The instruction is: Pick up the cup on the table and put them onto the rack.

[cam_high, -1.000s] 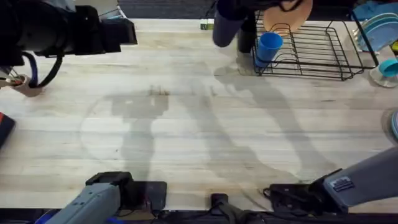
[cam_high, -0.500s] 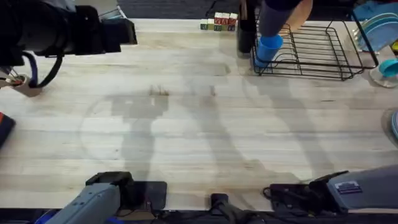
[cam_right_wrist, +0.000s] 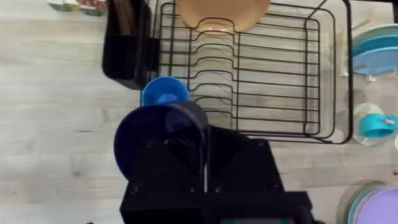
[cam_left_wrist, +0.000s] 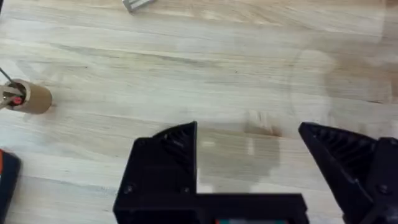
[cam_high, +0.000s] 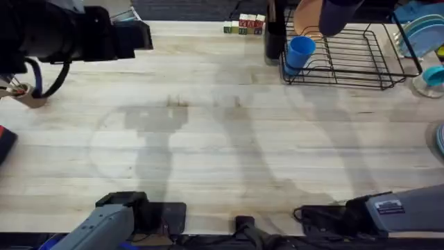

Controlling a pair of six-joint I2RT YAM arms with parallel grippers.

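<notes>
My right gripper is shut on the rim of a dark navy cup, held in the air. In the overhead view that navy cup hangs over the back of the black wire rack. A light blue cup sits at the rack's front left corner, and it appears just beyond the navy one as the light blue cup in the right wrist view. An orange plate stands in the rack. My left gripper is open over bare wood at the far left.
A black utensil holder stands against the rack's left side, with small coloured blocks to its left. Blue plates and a teal cup lie right of the rack. A cardboard roll sits at the table's left edge.
The right gripper has carried the navy cup rightward, from left of the rack to over the rack's back part. The left arm has stayed still.
</notes>
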